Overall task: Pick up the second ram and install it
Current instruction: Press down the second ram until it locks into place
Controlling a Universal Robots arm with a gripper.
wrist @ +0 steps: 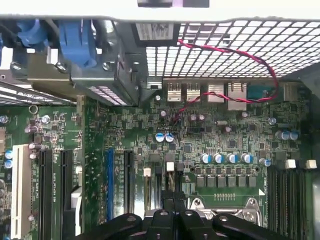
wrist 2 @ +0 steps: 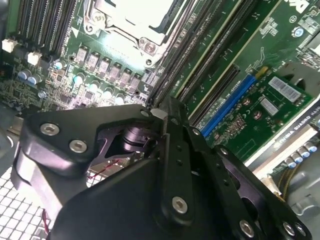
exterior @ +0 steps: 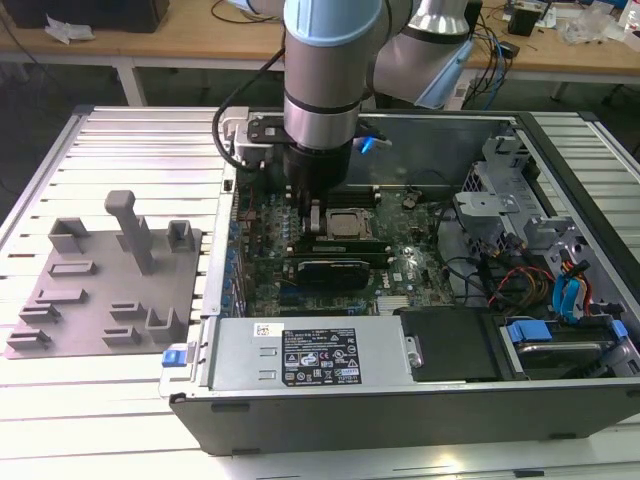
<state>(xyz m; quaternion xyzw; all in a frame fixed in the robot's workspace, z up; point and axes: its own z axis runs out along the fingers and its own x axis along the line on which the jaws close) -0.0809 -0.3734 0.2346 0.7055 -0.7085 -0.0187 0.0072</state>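
Jaws closed together, gripper [wrist 2: 159, 116] pressed down on memory slots [wrist 2: 200, 65] beside the processor socket [exterior: 343, 224]; ram not discernible. Open computer case [exterior: 400, 400] is laid on slatted metal table [exterior: 120, 150]; grey tray [exterior: 100, 290] at exterior view's left, wooden benches [exterior: 150, 45] far behind.

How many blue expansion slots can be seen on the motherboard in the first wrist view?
1. The blue slot runs alongside a black slot. The tool covers part of the motherboard, so more may be hidden.

Second ram [wrist: 170, 186] not discernible in gripper [wrist: 170, 201]
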